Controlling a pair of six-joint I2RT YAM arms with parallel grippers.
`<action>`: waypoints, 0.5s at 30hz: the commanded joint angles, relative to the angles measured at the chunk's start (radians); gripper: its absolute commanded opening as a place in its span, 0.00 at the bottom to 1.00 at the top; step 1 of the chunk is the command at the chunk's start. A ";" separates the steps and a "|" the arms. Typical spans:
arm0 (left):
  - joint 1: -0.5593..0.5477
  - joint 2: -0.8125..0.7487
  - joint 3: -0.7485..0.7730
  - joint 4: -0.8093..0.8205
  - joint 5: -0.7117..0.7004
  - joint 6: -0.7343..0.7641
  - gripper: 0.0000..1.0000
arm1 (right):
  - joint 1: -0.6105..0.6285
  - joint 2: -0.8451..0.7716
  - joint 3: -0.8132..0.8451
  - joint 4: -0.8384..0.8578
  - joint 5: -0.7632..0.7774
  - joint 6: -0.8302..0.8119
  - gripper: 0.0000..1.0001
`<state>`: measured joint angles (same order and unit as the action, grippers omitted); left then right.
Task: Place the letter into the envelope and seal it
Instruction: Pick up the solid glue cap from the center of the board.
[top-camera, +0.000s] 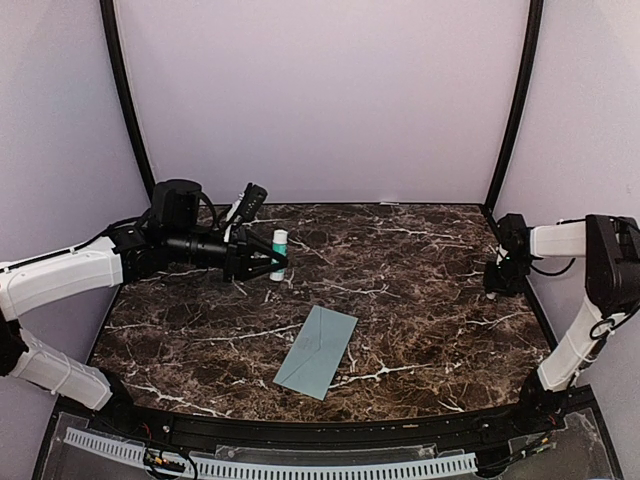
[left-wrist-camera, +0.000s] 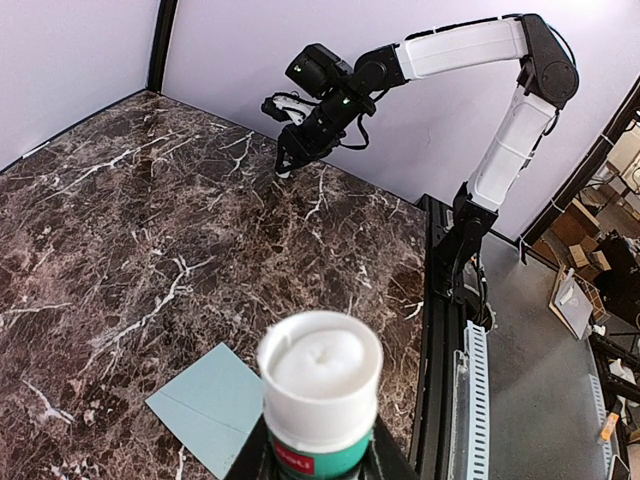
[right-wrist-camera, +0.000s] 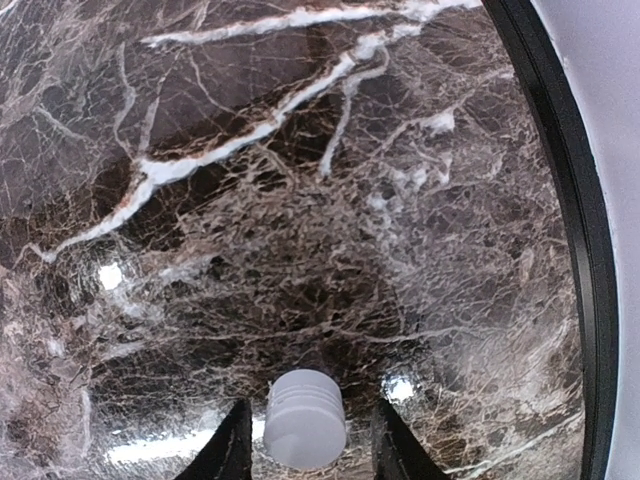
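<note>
Left gripper (top-camera: 276, 262), back left of the table (top-camera: 420, 260): clenched on the glue stick (top-camera: 279, 245), which is upright. Whether its base touches the marble cannot be made out. The left wrist view shows the stick's open white top close up. Its lower body and the fingers gripping it are cut off by the frame edge.

The envelope (top-camera: 318, 350) lies flat at near centre, set diagonally and well apart from both arms. Faint crease lines cross its face, and whether the flap is stuck down is not readable. The left wrist view catches only one end.

Right gripper (right-wrist-camera: 312, 405), low over the marble at the far right edge: fingers (right-wrist-camera: 232, 455) straddle a small ribbed white cap (right-wrist-camera: 305, 420). A dark gap shows on each side, so the jaws are parted and not gripping. The finger bases are out of frame.
</note>
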<state>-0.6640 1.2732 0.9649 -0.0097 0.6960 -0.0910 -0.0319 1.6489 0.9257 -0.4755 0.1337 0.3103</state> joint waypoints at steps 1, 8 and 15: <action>0.003 -0.025 -0.010 0.007 0.018 -0.007 0.00 | 0.007 0.013 0.025 -0.003 0.008 -0.005 0.35; 0.002 -0.020 -0.009 0.007 0.023 -0.006 0.00 | 0.009 0.027 0.027 -0.003 0.014 -0.002 0.28; 0.002 -0.018 -0.010 0.007 0.040 -0.005 0.00 | 0.016 0.016 0.039 -0.011 0.007 -0.015 0.17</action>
<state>-0.6640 1.2732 0.9649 -0.0097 0.7006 -0.0914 -0.0261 1.6703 0.9348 -0.4774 0.1352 0.3061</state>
